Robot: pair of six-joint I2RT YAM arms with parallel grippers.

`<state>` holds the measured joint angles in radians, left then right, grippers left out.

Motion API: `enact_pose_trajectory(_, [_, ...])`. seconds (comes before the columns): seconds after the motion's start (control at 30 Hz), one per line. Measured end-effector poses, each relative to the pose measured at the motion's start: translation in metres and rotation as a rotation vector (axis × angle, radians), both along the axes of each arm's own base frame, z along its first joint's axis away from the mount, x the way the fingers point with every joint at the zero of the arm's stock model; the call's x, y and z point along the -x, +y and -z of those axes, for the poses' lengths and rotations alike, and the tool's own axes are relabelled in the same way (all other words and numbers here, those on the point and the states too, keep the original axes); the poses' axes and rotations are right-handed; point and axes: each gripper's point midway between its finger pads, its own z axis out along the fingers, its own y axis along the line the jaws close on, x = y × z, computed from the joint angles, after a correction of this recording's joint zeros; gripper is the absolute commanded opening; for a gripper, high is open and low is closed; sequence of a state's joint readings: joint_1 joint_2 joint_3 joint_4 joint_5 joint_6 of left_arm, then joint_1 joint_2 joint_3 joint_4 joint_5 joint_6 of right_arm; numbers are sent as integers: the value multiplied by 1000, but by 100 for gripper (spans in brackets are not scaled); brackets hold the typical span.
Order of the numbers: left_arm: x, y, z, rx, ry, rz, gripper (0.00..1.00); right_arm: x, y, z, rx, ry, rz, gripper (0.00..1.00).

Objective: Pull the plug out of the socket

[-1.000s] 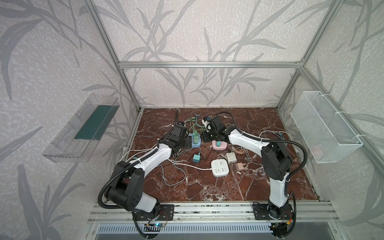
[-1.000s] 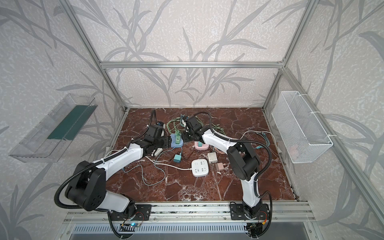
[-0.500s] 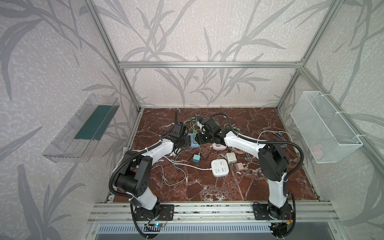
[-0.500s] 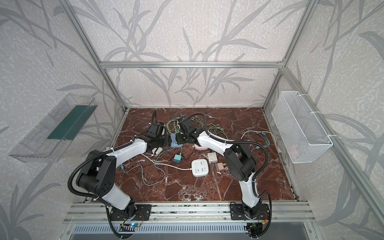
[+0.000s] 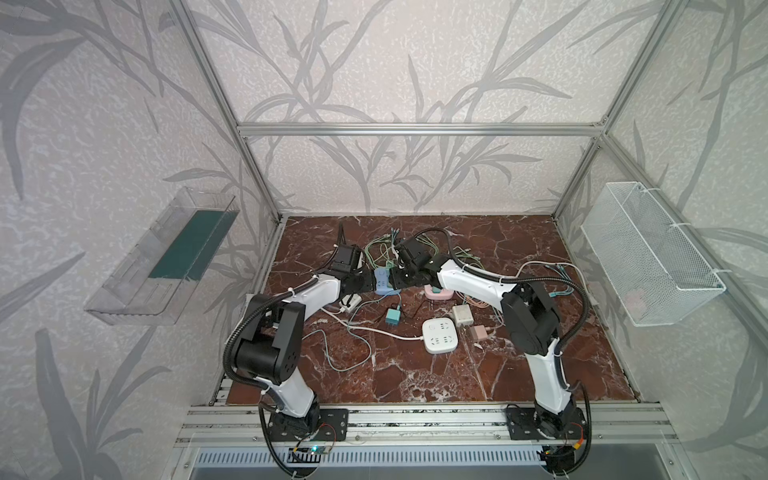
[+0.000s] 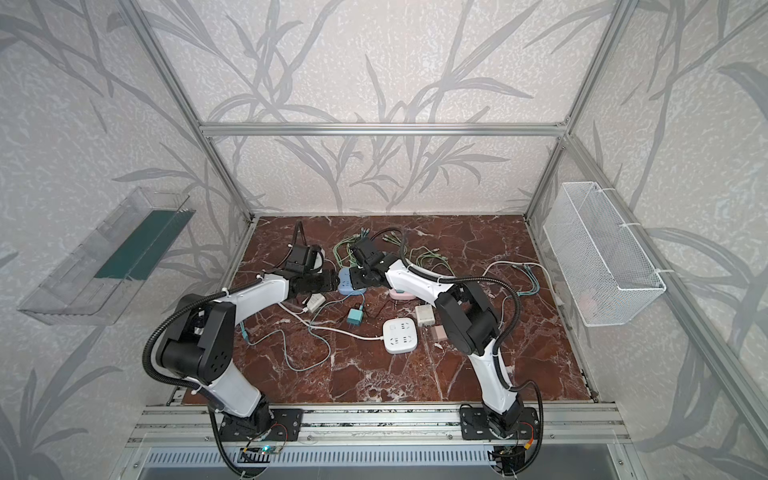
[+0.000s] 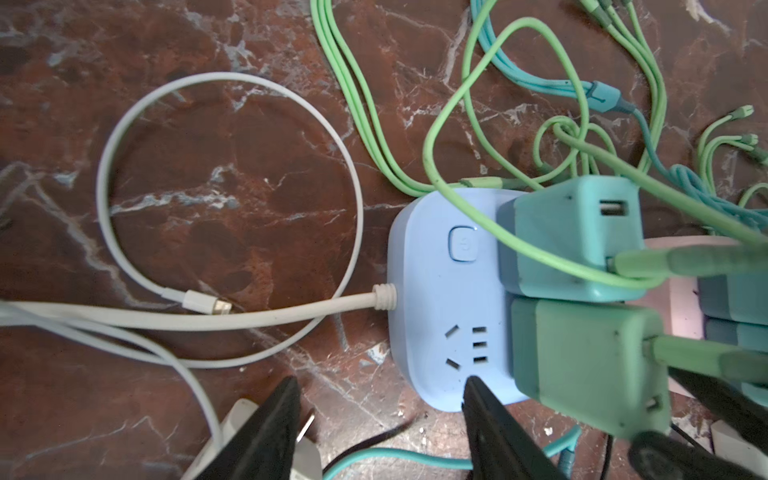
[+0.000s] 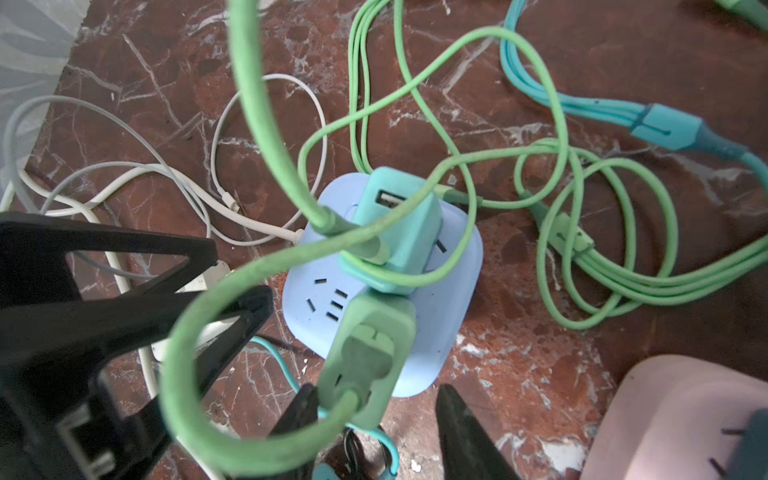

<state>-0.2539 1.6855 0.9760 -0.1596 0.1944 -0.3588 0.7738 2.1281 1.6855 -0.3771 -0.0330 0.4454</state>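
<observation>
Left end effector [image 7: 380,380] open at blue socket [image 7: 440,316] — right end effector [image 8: 378,388] open astride green plug [image 8: 370,332]

The socket [image 5: 382,283] is set toward the back middle of the table [image 5: 519,365], between the left gripper [image 5: 370,286] and the right gripper [image 5: 397,282]. The plug [image 8: 370,345] and a second plug [image 8: 399,232] are seated on it side by side, the former between the right gripper's jaws. A power strip [image 5: 440,336] is placed nearer the front.

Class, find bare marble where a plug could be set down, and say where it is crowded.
Free: the front strip between the white power strip and the front rail; the back-right corner by the wire basket. Crowded: around the blue power strip, among green cables.
</observation>
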Motion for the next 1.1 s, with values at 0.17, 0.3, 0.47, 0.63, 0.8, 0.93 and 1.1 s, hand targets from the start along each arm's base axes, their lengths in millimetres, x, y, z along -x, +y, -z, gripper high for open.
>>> enact_pose_trajectory(0.17, [1, -8, 8, 35, 21, 27, 62, -5, 8, 1, 14, -4, -2, 40])
enact_pose_trajectory(0.3, [0, -13, 9, 59, 23, 43, 60, -1, 8, 10, 39, 18, -6, 37])
enact_pose_trajectory(0.47, [-1, -17, 11, 75, 26, 55, 59, 1, 7, 12, 61, 30, -4, 34])
enact_pose_trajectory(0.63, [0, -19, 17, 82, 42, 62, 58, -1, 7, 12, 74, 35, 0, 30])
enact_pose_trajectory(0.8, [-2, -23, 21, 102, 46, 68, 57, -7, 9, 12, 87, 23, 4, 28])
enact_pose_trajectory(0.93, [-4, -26, 21, 126, 43, 65, 56, -11, 9, 12, 104, 9, 5, 28])
enact_pose_trajectory(1.1, [-11, -27, 17, 165, 25, 44, 56, -12, 6, 12, 124, -6, 3, 38])
